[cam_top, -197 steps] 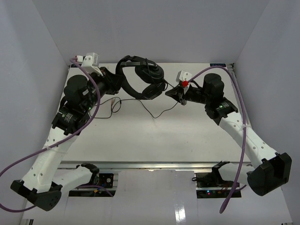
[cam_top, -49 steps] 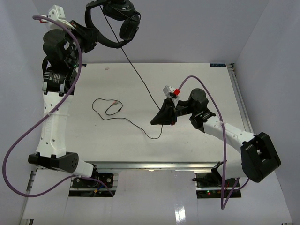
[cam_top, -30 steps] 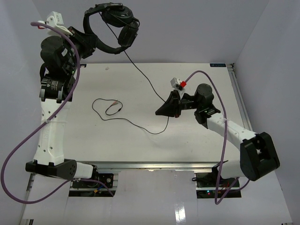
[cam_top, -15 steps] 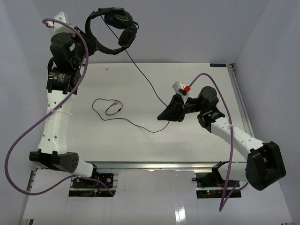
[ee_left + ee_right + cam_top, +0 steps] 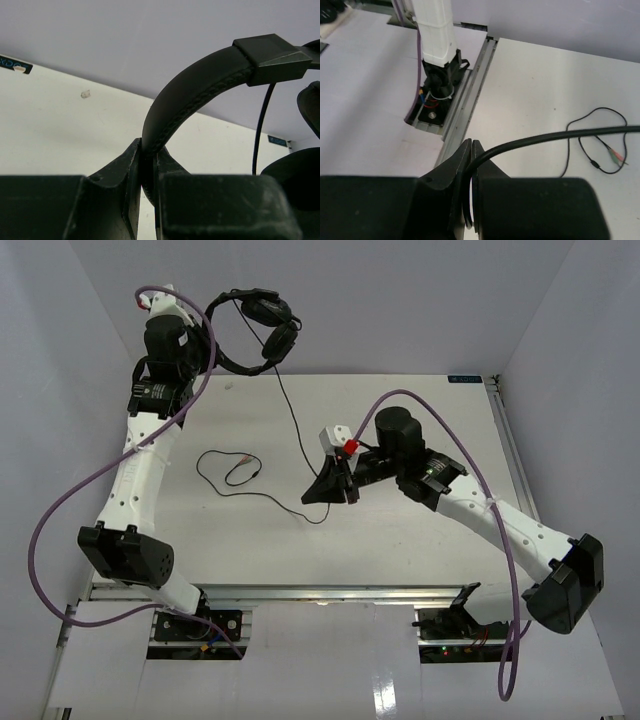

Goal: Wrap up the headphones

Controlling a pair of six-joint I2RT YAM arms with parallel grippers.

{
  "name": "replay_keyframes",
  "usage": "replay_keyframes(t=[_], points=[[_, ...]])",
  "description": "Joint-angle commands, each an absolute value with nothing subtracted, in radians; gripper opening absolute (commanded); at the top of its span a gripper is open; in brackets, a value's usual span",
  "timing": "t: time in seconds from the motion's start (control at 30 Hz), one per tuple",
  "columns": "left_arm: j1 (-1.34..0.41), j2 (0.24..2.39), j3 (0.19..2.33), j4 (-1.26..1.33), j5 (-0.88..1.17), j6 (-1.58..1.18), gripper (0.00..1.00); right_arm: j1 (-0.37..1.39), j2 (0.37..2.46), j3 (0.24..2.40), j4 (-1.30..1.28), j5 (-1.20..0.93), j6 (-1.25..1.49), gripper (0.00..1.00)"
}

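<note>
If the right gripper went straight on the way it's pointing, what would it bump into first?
Probably the table, near its front edge. The right gripper, shut on the cable, points low toward the left arm's base. How steeply it tilts is unclear, so that is a guess.

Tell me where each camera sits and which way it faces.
Top external: high behind the robot, looking down on the table; left arm, right arm show.
Left wrist: faces the far wall; left fingers clamp the headband.
Right wrist: faces the left arm's base; right fingers pinch the cable.
Shared: top and right wrist both show the cable's plug end.
</note>
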State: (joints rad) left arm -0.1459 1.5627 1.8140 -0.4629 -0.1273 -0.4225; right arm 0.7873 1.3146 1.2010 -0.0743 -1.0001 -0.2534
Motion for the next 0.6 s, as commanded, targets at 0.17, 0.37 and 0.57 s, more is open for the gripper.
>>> replay_keyframes(t=[0.17,0.37,0.57], points=[[-0.151,1.569,1.562,-0.405,-0.117,-0.316,0.0,0.955,1.342,1.474,-0.56,-0.106,-0.807,0.08],[-0.257,1.618,1.478,-0.406,-0.159,-0.24,0.0,1.048,1.361,1.448,-0.393,0.326,-1.03,0.08],[-0.371,1.65,1.44,-0.426,-0.171,-0.202,0.0,1.062,1.389,1.48,-0.23,0.49,-1.101,0.08]])
